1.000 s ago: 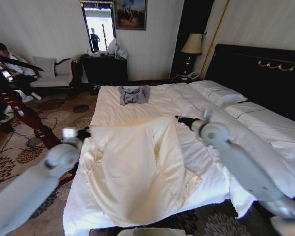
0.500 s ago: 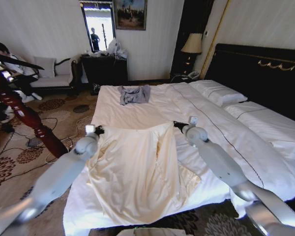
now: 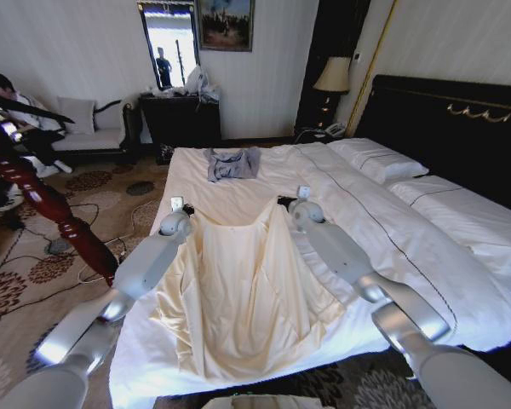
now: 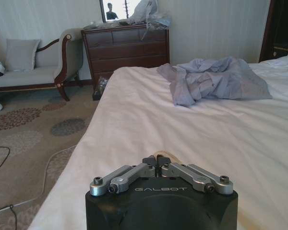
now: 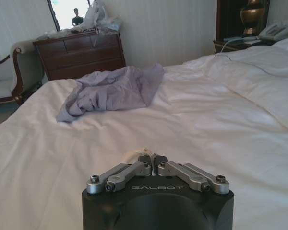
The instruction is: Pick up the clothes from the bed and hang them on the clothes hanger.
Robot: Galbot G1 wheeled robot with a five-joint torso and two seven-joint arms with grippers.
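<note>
The left gripper (image 3: 186,210) and right gripper (image 3: 286,202) were each pinched closed on a top corner of the clothes (image 3: 238,290), draped across the bed (image 3: 238,192). Lowering both evenly, I judged, would keep the fabric spread.

Grey-blue garment (image 3: 233,164) crumpled – dresser (image 3: 180,122), sofa (image 3: 89,136), lamp (image 3: 332,78) behind.

Galbot arms and wrist housings
Silver-grey tubular arms, rounded joints. Left gripper (image 4: 157,161) and right gripper (image 5: 152,159): black housing lettered GALBOT, silver screwed linkages, small dark jaws.
</note>
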